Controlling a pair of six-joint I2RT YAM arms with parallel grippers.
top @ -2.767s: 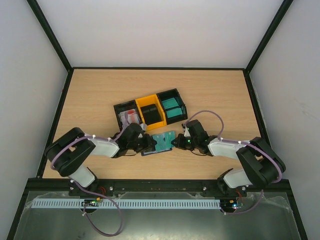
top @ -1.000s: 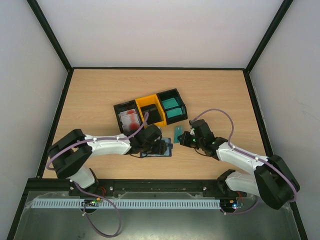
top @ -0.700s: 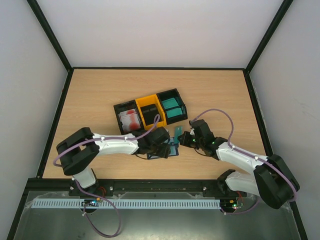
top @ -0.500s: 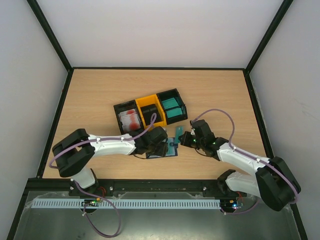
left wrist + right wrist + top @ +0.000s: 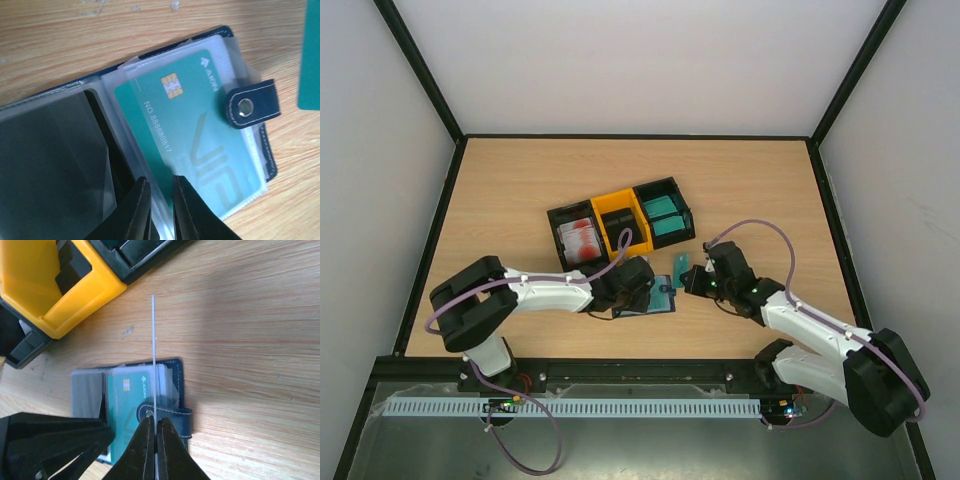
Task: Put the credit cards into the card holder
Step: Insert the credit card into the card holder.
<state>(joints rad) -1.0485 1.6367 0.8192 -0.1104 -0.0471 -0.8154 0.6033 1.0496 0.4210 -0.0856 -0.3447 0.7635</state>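
Observation:
The card holder (image 5: pixel 660 300) lies open on the table, a teal credit card (image 5: pixel 187 135) in its clear sleeve and the snap tab (image 5: pixel 248 106) folded over it. My left gripper (image 5: pixel 161 182) sits low on the holder, jaws drawn in to a narrow gap with the sleeve's inner edge between the fingertips. My right gripper (image 5: pixel 155 425) is shut on another teal card (image 5: pixel 681 263), held upright just right of the holder and seen edge-on as a thin line (image 5: pixel 153 340) in the right wrist view.
Three joined bins stand behind the holder. The black one (image 5: pixel 560 217) holds white and red cards, the yellow one (image 5: pixel 619 200) black cards, and the black one (image 5: pixel 680 190) teal cards. The yellow bin (image 5: pixel 55 285) is close to the held card. Bare wood lies to the right.
My left gripper slid right over the holder and its jaws stayed at a narrow gap on the sleeve. My right gripper with its card shifted slightly right.

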